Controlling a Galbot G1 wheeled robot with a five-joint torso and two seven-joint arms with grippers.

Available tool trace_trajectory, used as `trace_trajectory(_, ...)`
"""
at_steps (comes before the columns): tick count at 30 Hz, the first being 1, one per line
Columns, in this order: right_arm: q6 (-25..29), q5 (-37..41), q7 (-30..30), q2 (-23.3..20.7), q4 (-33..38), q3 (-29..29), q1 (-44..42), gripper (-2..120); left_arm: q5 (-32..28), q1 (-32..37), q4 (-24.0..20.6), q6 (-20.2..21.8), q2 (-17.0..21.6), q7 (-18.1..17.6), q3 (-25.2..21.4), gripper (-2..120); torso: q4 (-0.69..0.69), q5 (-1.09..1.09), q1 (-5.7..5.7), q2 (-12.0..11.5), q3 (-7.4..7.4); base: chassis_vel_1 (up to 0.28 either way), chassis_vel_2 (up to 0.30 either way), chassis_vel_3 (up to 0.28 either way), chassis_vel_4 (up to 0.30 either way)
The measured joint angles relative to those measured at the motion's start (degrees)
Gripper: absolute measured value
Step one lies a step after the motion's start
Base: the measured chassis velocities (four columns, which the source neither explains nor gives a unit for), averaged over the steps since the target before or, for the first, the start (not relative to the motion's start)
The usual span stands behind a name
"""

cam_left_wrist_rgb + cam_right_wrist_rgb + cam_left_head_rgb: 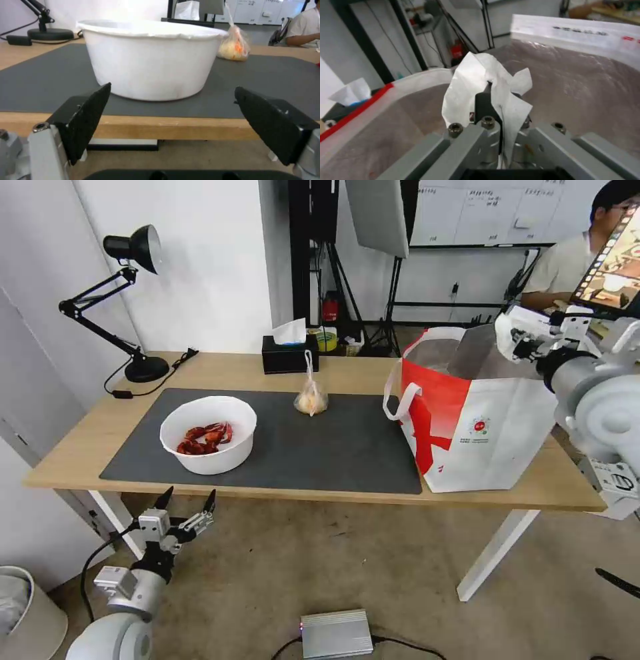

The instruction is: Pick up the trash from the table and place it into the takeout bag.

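On the table (80, 440), a white bowl (209, 433) of red crayfish shells sits on the dark grey mat (333, 447). A small knotted clear bag (311, 397) of orange stuff stands behind it. My left gripper (187, 507) is open in front of the table's front edge, facing the white bowl (150, 62) with the knotted bag (233, 45) beyond. The takeout bag (477, 427) stands open at the table's right end. My right gripper (490, 90) is shut on a crumpled white tissue (466, 80) above the takeout bag's foil lining (586, 82). From the head view, my right gripper (505, 337) hovers over the bag's mouth.
A black tissue box (289, 353) stands at the table's back edge, and a black desk lamp (133, 247) with its cable at the back left. On the floor lie a grey metal box (337, 633) in front and a white bin (27, 613) at the left.
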Motion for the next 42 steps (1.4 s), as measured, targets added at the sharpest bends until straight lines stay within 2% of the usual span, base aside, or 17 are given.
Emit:
trace_trajectory(12, -1.26, 5.11, 2.57, -0.4, -1.14, -1.85, 3.3, 2, -0.25, 0.02, -0.47, 0.0, 0.26, 0.07, -0.57, 100, 0.0, -0.01, 0.0, 0.0, 0.0, 0.0, 0.0, 0.0, 0.0)
trace_trajectory(13, -1.46, 5.45, 2.79, -0.48, -0.95, -1.83, 3.17, 8, -0.25, 0.19, -0.56, 0.0, 0.16, 0.13, -0.56, 100, 0.01, -0.01, 0.0, 0.0, 0.0, 0.0, 0.0, 0.0, 0.0)
trace_trajectory(14, -1.46, 5.45, 2.79, -0.48, -0.95, -1.83, 3.17, 8, -0.25, 0.19, -0.56, 0.0, 0.16, 0.13, -0.56, 100, 0.01, -0.01, 0.0, 0.0, 0.0, 0.0, 0.0, 0.0, 0.0)
trace_trajectory(16, -1.54, 5.48, 2.9, -0.66, -0.56, -1.46, 2.32, 22, -0.25, 0.32, -0.74, 0.0, 0.05, 0.19, -0.51, 100, 0.01, -0.01, 0.0, 0.0, 0.0, 0.0, 0.0, 0.0, 0.0)
trace_trajectory(20, -1.54, 5.41, 2.91, -0.87, -0.31, -0.85, 1.38, 32, -0.24, 0.35, -0.87, 0.0, 0.03, 0.21, -0.51, 100, 0.0, -0.01, 0.0, 0.0, 0.0, 0.0, 0.0, 0.0, 0.0)
trace_trajectory(24, -1.33, 5.11, 2.69, -0.96, 0.16, -0.17, 0.4, 51, -0.24, 0.37, -0.95, 0.0, 0.08, 0.22, -0.68, 100, 0.0, -0.01, 0.0, 0.0, 0.0, 0.0, 0.0, 0.0, 0.0)
trace_trajectory(25, -1.33, 5.11, 2.69, -0.96, 0.16, -0.17, 0.4, 51, -0.24, 0.37, -0.95, 0.0, 0.08, 0.22, -0.68, 100, 0.0, -0.01, 0.0, 0.0, 0.0, 0.0, 0.0, 0.0, 0.0)
trace_trajectory(28, -0.77, 4.38, 2.02, -0.82, 0.4, 0.03, -0.01, 65, -0.24, 0.45, -0.97, 0.0, 0.02, 0.23, -0.72, 100, 0.0, -0.01, -0.01, 0.0, 0.0, 0.0, 0.0, 0.0, 0.0)
trace_trajectory(31, -0.26, 3.79, 1.46, -0.76, 0.49, 0.14, -0.29, 70, -0.24, 0.51, -0.98, 0.0, -0.05, 0.25, -0.72, 100, 0.01, -0.01, -0.01, 0.0, 0.0, 0.0, 0.0, 0.0, 0.0)
trace_trajectory(33, 1.03, 2.3, 0.12, -0.57, 0.73, 0.55, -1.1, 82, -0.23, 0.59, -1.0, -0.03, -0.19, 0.26, -0.72, 100, 0.0, -0.01, -0.01, 0.0, 0.0, 0.0, 0.0, 0.0, 0.0)
trace_trajectory(34, 1.03, 2.3, 0.12, -0.57, 0.73, 0.55, -1.1, 82, -0.23, 0.59, -1.0, -0.03, -0.19, 0.26, -0.72, 100, 0.0, -0.01, -0.01, 0.0, 0.0, 0.0, 0.0, 0.0, 0.0)
trace_trajectory(38, 7.34, -4.67, -7.2, -0.09, 1.3, 1.44, -3.77, 99, -0.19, 0.62, -1.25, -0.06, -0.39, 0.27, -0.76, 100, 0.0, -0.01, -0.01, 0.0, 0.0, 0.0, 0.0, 0.0, 0.0)
trace_trajectory(42, 11.39, -9.3, -11.73, 0.28, 1.63, 1.87, -5.64, 100, -0.15, 0.61, -1.36, -0.07, -0.52, 0.27, -0.76, 100, 0.01, -0.01, -0.01, 0.0, 0.0, 0.0, 0.0, 0.0, 0.0)
